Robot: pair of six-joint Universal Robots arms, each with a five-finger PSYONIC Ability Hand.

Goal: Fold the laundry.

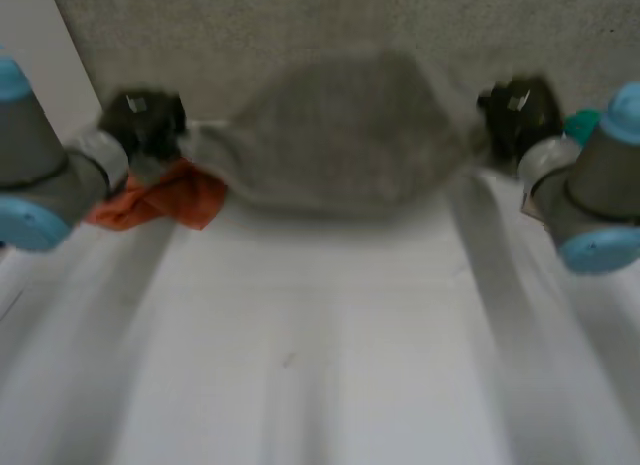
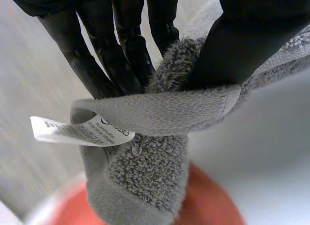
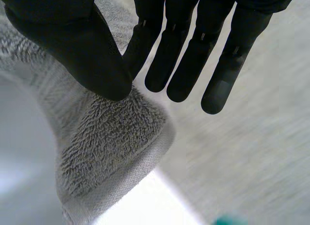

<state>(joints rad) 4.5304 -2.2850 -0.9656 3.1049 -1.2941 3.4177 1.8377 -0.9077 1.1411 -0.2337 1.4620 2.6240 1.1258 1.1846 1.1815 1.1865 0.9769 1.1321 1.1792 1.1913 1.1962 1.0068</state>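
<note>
White table spans the lower frame; upper centre, a grey towel stretches between left hand and right hand, each pinching a corner.

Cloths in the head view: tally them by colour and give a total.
Grey: 1, the towel
Orange: 1, a cloth
Total: 2
The teal thing shows too little to count as cloth.
</note>
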